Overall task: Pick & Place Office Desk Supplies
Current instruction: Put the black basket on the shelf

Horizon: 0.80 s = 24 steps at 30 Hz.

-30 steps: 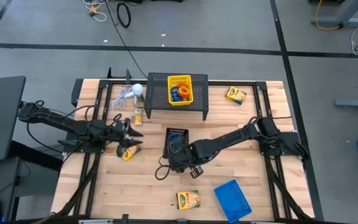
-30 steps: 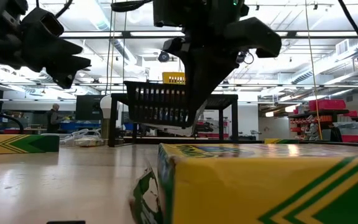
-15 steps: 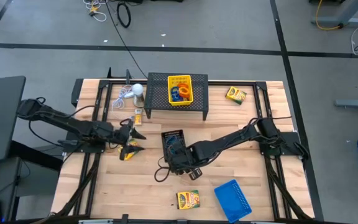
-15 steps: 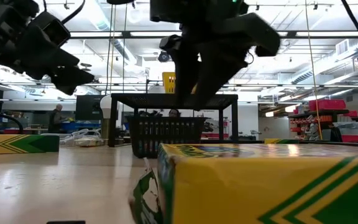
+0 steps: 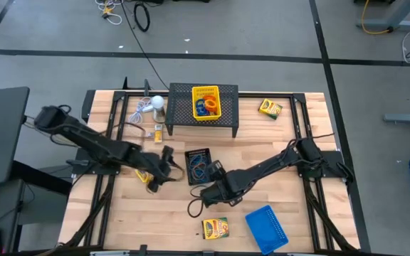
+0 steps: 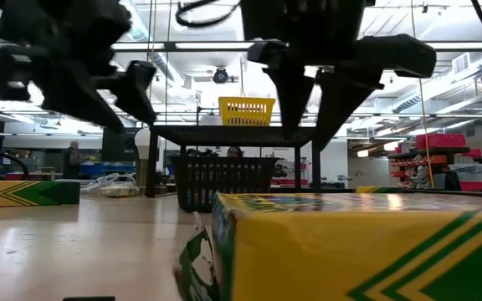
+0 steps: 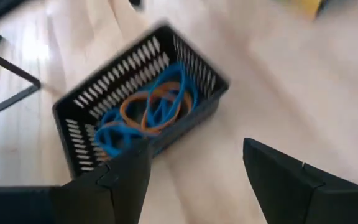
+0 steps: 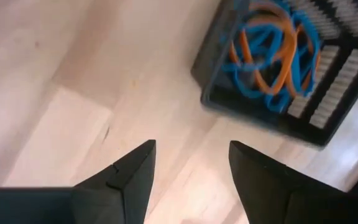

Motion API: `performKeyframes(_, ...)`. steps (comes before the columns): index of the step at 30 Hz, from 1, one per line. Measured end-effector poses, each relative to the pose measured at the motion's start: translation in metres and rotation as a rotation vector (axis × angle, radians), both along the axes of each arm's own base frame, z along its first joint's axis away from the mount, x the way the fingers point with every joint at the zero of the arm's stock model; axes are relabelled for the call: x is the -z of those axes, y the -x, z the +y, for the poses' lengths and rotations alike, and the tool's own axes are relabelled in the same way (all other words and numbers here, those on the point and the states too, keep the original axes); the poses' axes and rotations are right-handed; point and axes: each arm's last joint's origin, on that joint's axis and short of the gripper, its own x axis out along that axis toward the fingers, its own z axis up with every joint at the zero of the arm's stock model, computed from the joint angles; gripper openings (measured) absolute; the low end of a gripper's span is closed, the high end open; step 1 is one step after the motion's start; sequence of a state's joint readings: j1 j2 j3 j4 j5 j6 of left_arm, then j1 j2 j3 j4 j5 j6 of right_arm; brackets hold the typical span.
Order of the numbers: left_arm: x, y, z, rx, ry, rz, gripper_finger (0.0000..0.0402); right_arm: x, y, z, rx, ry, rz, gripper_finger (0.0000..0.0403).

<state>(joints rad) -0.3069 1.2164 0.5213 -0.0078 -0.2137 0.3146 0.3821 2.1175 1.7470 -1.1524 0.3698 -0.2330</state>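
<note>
Rubber bands (image 7: 148, 112), blue and orange, lie in the black tray (image 5: 199, 163) at mid-table, between both arms. Left gripper (image 5: 168, 165) and right gripper (image 5: 216, 186) flank it with fingers spread, holding nothing, probably so the tray sits free. A crayon box (image 5: 145, 176) seems partly hidden under the left arm.

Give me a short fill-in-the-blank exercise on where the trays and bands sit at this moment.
1. The black tray holds blue and ____ rubber bands.
2. The yellow tray sits on top of the black mesh ____.
3. The blue tray lies near the table's front edge, beside a ____ box.
4. Both the left gripper and right gripper have their jaws ____.

Missing words: orange; stand; crayon; open
</note>
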Motion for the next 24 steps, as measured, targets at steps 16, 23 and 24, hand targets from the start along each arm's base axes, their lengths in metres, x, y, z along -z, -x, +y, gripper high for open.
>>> performKeyframes(16, 0.013, -0.071, -0.001, 0.125, -0.477, 0.382, 0.0255, -0.019, 0.015, -0.007, 0.115, -0.268, -0.034, 0.0213)
performKeyframes(23, 0.013, -0.072, 0.000, 0.162, -0.482, 0.380, 0.0255, -0.075, 0.032, -0.025, -0.022, -0.566, -0.420, 0.0213)
performKeyframes(24, 0.013, -0.072, 0.000, 0.171, -0.470, 0.377, 0.0255, -0.083, 0.040, -0.031, -0.026, -0.584, -0.474, 0.0213)
